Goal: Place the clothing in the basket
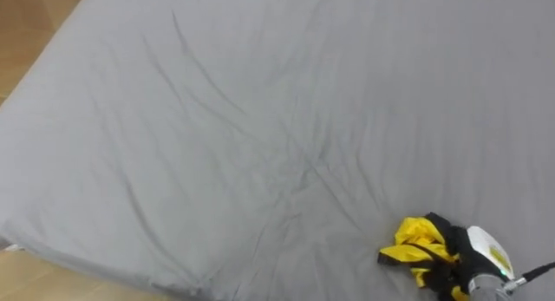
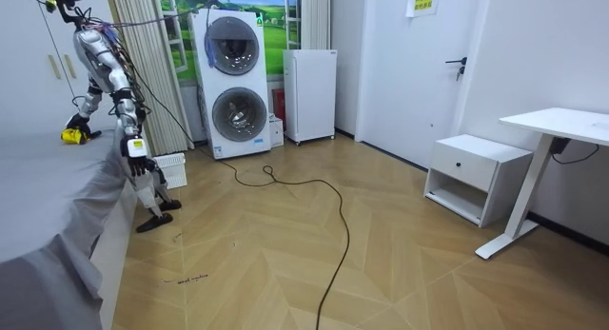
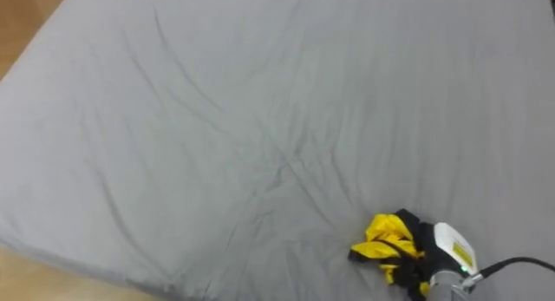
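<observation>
A yellow and black garment (image 1: 419,249) lies bunched on the grey bed sheet (image 1: 260,136), near the lower right of the eye views. My right hand (image 1: 482,254) comes in from the lower right and rests on the garment, its dark fingers curled into the cloth. In the room view I stand bent over the bed's edge, with the yellow garment (image 2: 72,135) under that hand. My left hand (image 2: 139,165) hangs down by my side. A white slatted basket (image 2: 171,170) stands on the floor just behind me, by the curtain.
The grey sheet is creased and spreads wide to the left and far side. The bed's near edge (image 1: 78,262) borders wooden floor. In the room view, stacked washing machines (image 2: 229,83), a white cabinet (image 2: 309,94), a floor cable (image 2: 333,225) and a desk (image 2: 552,168).
</observation>
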You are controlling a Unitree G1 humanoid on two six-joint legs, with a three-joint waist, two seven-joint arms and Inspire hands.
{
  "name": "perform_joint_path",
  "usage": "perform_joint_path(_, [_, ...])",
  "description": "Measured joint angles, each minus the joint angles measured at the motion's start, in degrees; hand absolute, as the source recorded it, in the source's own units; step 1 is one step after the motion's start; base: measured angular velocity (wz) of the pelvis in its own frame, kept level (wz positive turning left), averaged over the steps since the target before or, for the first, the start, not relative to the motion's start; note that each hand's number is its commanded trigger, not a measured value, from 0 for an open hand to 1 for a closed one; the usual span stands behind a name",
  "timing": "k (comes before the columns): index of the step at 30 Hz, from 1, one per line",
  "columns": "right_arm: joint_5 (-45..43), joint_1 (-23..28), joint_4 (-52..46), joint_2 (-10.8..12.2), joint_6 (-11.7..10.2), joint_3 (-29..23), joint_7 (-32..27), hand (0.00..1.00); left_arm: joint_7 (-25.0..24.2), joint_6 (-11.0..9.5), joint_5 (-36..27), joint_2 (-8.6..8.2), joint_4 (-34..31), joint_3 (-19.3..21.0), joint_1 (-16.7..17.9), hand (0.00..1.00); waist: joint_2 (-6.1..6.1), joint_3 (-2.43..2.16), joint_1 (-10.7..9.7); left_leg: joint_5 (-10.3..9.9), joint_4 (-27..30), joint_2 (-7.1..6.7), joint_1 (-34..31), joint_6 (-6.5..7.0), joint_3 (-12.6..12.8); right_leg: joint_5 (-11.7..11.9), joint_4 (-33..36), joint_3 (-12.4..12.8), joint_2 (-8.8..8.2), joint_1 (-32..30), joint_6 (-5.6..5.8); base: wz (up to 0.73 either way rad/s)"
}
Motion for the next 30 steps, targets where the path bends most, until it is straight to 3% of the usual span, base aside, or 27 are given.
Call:
perform_joint_path(5, [2.6,-0.6,1.1,-0.3,0.6,0.0,0.7,1.00,-0.7,0.0,-0.1,0.09,0.0,-2.9,-0.4,0.00,-0.27,0.03,0.3,0.0,-0.5,-0.13,0.5,0.00,0.0,0.0,0.1,0.1,-0.03,0.4,0.04,0.07])
perform_joint_path(9, [3.9,-0.2,0.1,-0.3,1.3,-0.2,2.6,1.00,-0.5,0.1,-0.1,0.04,-1.4,-3.1,-0.6,0.00,-0.49,0.09,0.0,0.0,-1.7,-0.02,2.7,0.00,1.1,0.0,0.0,0.5,-0.06,2.1,0.06,0.00])
perform_joint_path(14, [7.8,5.7,-10.6,-0.5,1.4,-3.4,4.6,1.00,0.5,-0.1,-0.4,0.23,-4.2,-1.8,0.4,0.00,-0.93,0.30,-2.6,0.0,-2.9,-0.08,6.7,0.00,1.8,0.0,0.0,1.4,-0.23,5.2,0.13,-0.09])
perform_joint_path(18, [9.9,7.2,-14.6,-0.5,1.4,-7.8,4.8,1.00,0.6,-0.2,-0.5,-0.86,-4.4,0.6,1.1,0.00,-1.79,0.60,-3.0,-0.1,-4.0,-0.13,10.1,0.06,3.8,-0.3,-0.1,5.1,-0.39,7.1,0.62,-0.40])
perform_joint_path(24, [16.4,12.5,-26.1,-1.0,2.4,-16.2,5.1,1.00,0.2,0.1,0.7,-1.17,-4.3,4.6,3.7,0.00,-2.54,-0.21,-5.8,-1.5,-4.1,0.15,14.6,0.35,6.7,-1.0,-0.5,9.3,-0.33,9.6,1.19,-0.31])
perform_joint_path(26, [19.8,13.8,-30.1,-1.7,2.4,-19.2,4.9,1.00,0.2,0.3,0.7,-1.20,-4.4,7.2,5.4,0.00,-2.74,-0.27,-6.7,-2.5,-4.0,0.24,16.5,0.34,7.6,-1.1,-0.1,10.9,-0.32,10.8,1.35,-0.44])
perform_joint_path(30, [20.9,14.1,-30.9,-2.6,2.3,-24.4,4.9,1.00,0.7,1.3,2.9,-1.49,-4.1,8.6,5.7,0.00,-2.93,-0.29,-9.1,-2.9,-4.1,0.19,17.6,0.67,9.0,-1.2,0.1,12.9,-0.32,11.3,1.69,-0.20])
